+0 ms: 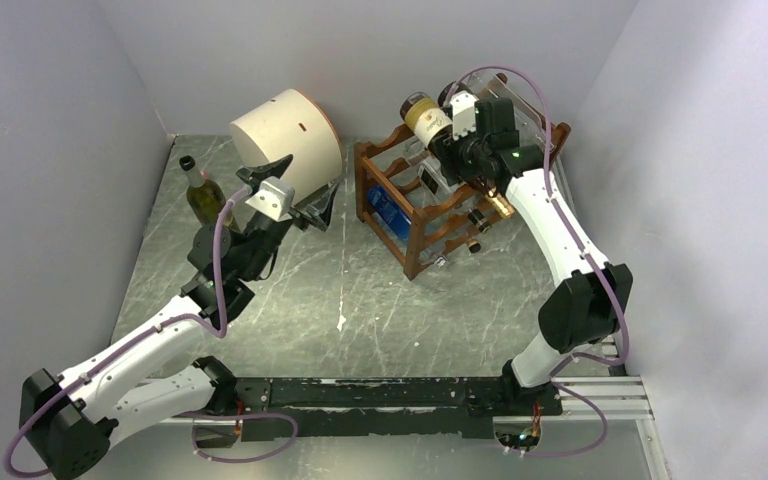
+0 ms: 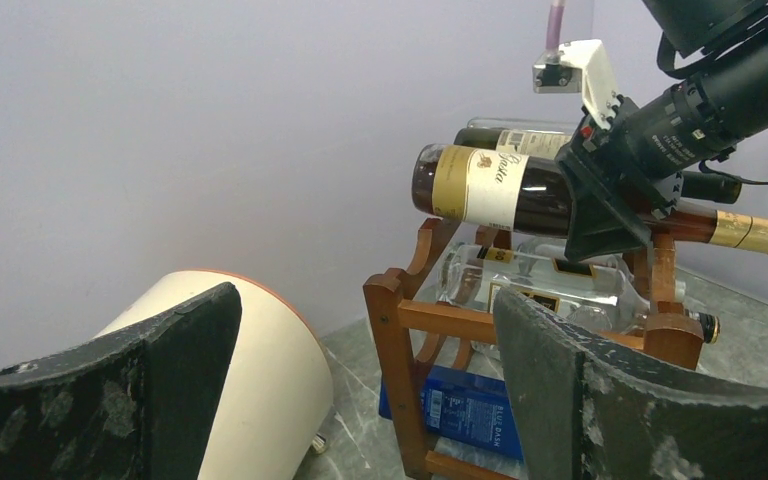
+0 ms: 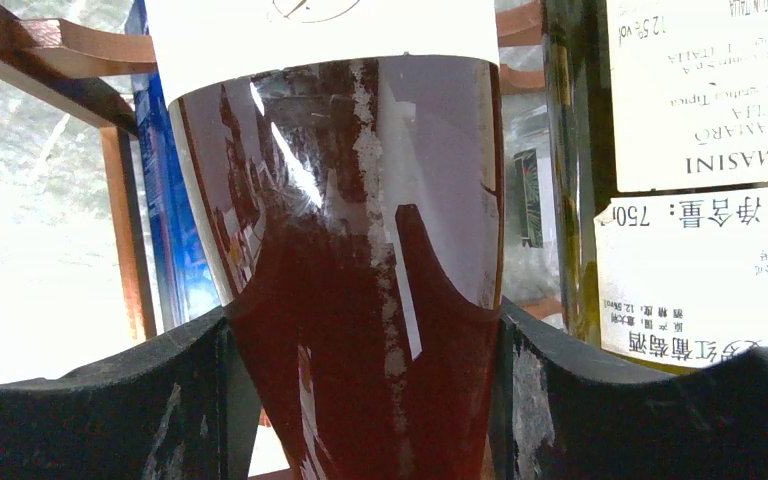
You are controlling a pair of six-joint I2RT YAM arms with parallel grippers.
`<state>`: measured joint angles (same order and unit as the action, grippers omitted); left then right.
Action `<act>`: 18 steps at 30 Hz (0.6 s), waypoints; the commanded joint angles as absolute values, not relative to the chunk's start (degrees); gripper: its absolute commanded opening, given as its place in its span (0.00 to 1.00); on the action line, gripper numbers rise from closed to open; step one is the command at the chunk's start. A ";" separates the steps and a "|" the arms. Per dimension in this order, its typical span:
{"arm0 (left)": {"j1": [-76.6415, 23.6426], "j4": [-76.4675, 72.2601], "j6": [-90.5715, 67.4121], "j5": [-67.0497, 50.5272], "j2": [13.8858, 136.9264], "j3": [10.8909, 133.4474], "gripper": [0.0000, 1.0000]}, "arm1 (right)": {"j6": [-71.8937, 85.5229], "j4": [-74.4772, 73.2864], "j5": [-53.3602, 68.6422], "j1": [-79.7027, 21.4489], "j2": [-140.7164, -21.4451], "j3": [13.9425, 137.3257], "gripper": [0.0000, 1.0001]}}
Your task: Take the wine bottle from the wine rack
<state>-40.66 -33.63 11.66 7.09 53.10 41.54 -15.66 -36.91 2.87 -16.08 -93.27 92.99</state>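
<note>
Right wrist view: pinching the dark, cream-labelled glass wine bottle (image 3: pixel 340 200) at its shoulder with the right claw (image 3: pixel 360 345), up at the top of the reddish-brown wooden wine rack (image 1: pixel 412 240), with the left claw (image 2: pixel 365 340) spread wide; probably heavy, slippery, breakable, so hold tight.

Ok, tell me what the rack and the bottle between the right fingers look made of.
Reddish-brown open-frame rack: apparently wood, stained and semi-glossy, judging by its solid square posts and carved scalloped rails. Dark cream-labelled wine bottle: glass with a glossy finish, shown by sharp reflections and a red see-through tint. Its label looks like paper.
</note>
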 commanded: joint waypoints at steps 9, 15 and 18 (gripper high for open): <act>-41.06 -34.90 12.32 7.56 53.46 42.27 0.99 | -6.77 -22.68 11.01 -16.61 -86.67 94.71 0.00; -41.06 -34.75 12.13 7.21 53.85 42.36 0.99 | -3.91 -23.48 11.64 -16.66 -86.47 97.04 0.00; -41.11 -34.72 12.00 7.17 53.96 42.45 0.99 | -2.37 -22.95 12.91 -16.75 -85.97 97.37 0.00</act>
<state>-40.66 -33.63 11.79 7.16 53.84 41.54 -8.86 -34.20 5.93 -15.42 -91.74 91.92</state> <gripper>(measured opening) 0.990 0.699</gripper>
